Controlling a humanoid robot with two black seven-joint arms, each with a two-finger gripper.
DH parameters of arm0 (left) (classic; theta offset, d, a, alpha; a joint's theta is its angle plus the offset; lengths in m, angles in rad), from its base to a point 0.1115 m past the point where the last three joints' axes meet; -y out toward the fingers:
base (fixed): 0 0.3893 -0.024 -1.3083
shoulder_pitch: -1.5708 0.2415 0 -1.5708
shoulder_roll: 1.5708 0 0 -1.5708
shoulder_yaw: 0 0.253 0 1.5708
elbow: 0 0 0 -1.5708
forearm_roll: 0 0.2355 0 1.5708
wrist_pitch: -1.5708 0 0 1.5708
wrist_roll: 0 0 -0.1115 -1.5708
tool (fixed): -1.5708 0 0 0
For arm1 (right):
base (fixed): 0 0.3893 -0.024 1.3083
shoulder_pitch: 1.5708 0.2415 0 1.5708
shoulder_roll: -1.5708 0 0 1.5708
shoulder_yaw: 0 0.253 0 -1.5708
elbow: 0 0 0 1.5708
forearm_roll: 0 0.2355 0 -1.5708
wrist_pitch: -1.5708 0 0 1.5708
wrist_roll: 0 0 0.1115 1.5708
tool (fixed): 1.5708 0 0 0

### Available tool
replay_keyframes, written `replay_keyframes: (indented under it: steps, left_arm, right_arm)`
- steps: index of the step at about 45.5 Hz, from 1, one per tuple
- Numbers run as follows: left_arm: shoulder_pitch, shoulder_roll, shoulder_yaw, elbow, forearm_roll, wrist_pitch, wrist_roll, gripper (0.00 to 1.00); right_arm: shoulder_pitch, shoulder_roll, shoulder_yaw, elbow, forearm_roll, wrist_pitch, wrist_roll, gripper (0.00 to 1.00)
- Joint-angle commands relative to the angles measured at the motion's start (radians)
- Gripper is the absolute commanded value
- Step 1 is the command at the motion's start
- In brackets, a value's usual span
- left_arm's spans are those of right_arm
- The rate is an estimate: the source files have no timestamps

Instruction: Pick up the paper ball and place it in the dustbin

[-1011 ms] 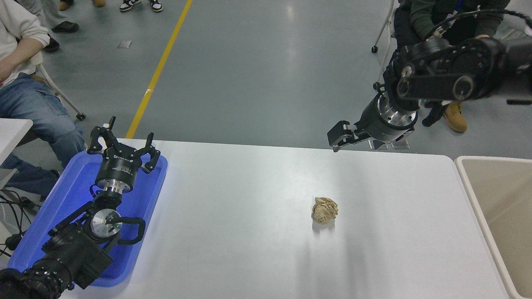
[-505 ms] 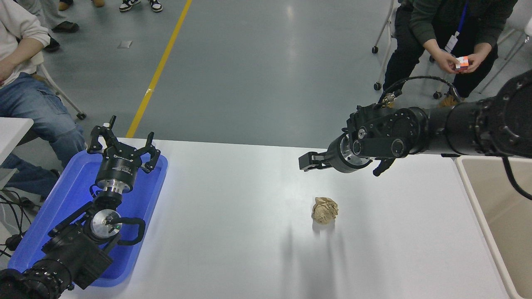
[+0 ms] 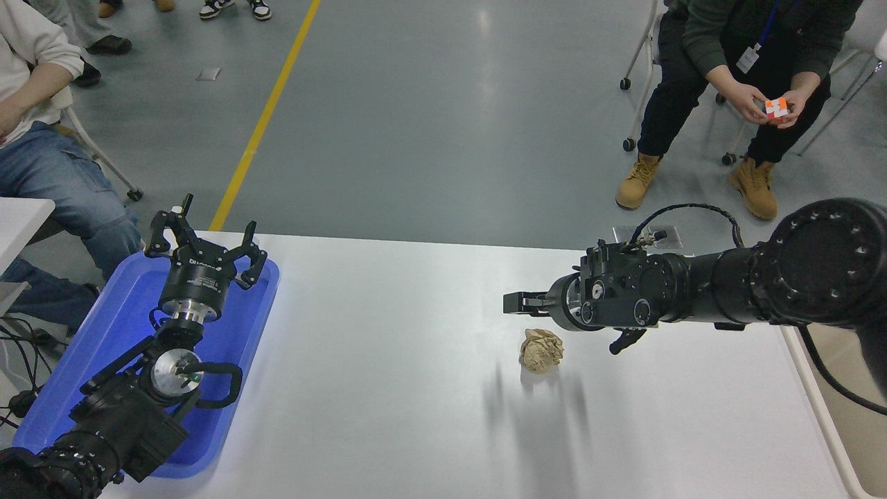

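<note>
Reaching in from the right edge, the right arm lies low over the white table [image 3: 416, 360], pointing toward the picture's left. The right gripper [image 3: 523, 305] sits just above and slightly to the left of the paper ball [image 3: 542, 350], close to it but with no contact visible. Only one finger [image 3: 520, 303] shows clearly from this side-on angle, so whether the fingers are apart or together cannot be determined.

The paper ball rests on the table surface, right of centre, with its shadow cast toward the near edge. The dustbin [image 3: 818, 409] stands off the table's right end; only part of its pale rim and inner wall shows, below the right arm.

The left arm is parked at the lower left, above a blue tray [image 3: 104, 333]. The left gripper [image 3: 204, 253] has its fingers spread apart and holds nothing.

A seated person at the top right holds a small coloured cube [image 3: 776, 107] in both hands
</note>
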Motion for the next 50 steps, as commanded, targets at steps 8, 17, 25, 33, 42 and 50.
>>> replay_keyframes:
  steps: [8, 17, 25, 33, 42, 50]
  left_arm:
    - [0.000, 0.000, 0.000, 0.000, 0.000, 0.000, 0.000, 1.00]
    - [0.000, 0.000, 0.000, 0.000, 0.000, 0.000, 0.000, 1.00]
    - [0.000, 0.000, 0.000, 0.000, 0.000, 0.000, 0.002, 1.00]
    - [0.000, 0.000, 0.000, 0.000, 0.000, 0.000, 0.000, 1.00]
    - [0.000, 0.000, 0.000, 0.000, 0.000, 0.000, 0.000, 1.00]
    - [0.000, 0.000, 0.000, 0.000, 0.000, 0.000, 0.000, 1.00]
  right_arm:
    - [-0.109, 0.001, 0.004, -0.051, 0.002, -0.044, 0.000, 1.00]
    - [-0.132, 0.001, 0.032, -0.053, 0.002, -0.044, 0.000, 1.00]
    - [-0.149, 0.001, 0.033, -0.057, 0.002, -0.044, 0.000, 1.00]
    - [-0.160, 0.001, 0.033, -0.057, 0.002, -0.046, 0.000, 0.99]
    - [-0.171, 0.001, 0.033, -0.059, 0.002, -0.065, 0.000, 0.98]
    - [-0.183, 0.001, 0.043, -0.059, 0.002, -0.095, 0.000, 0.88]
